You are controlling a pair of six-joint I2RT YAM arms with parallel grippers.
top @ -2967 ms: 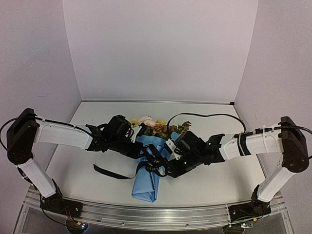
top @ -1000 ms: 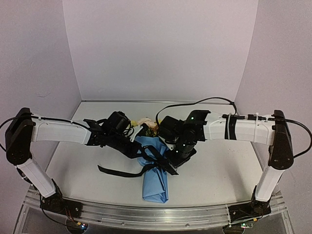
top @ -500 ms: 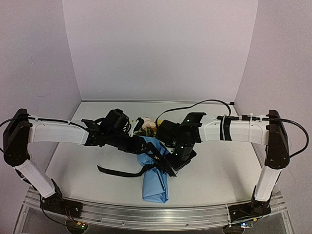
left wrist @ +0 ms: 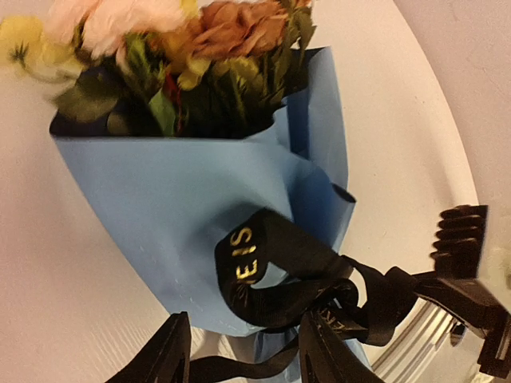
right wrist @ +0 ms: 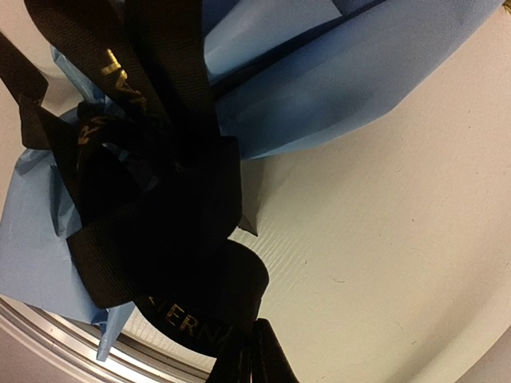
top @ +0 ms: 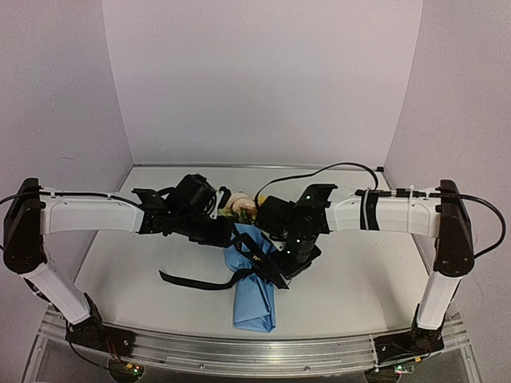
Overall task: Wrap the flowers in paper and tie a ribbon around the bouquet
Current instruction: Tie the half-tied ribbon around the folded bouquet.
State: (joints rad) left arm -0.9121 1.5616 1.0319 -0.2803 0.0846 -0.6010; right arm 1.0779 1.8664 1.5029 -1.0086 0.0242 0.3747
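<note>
Right gripper (right wrist: 249, 349) first: its two fingers are pressed tight together. From its own camera a loop of the ribbon (right wrist: 160, 231) runs down into the tips, so it looks to be pinching that black band, though the point of contact is dark and hard to make out. On the other side, the left gripper (left wrist: 243, 339) has its fingers standing apart, with a thin strand of ribbon crossing the gap low down.

The bouquet (top: 254, 303) lies on the white table (top: 359, 279) between the two arms, with its blooms toward the back wall and its folded tail toward the near edge. The paper (left wrist: 160, 199) is wrapped around it as a cone, light blue on the outside, with dark navy showing inside the mouth. The flowers (left wrist: 207, 32) poke out of the top: pale pink-cream, rust-brown and yellow heads among green leaves. The ribbon is bunched in loops around the narrow middle of the cone, its pale lettering showing. One loose end trails across the table toward the left arm's side.
</note>
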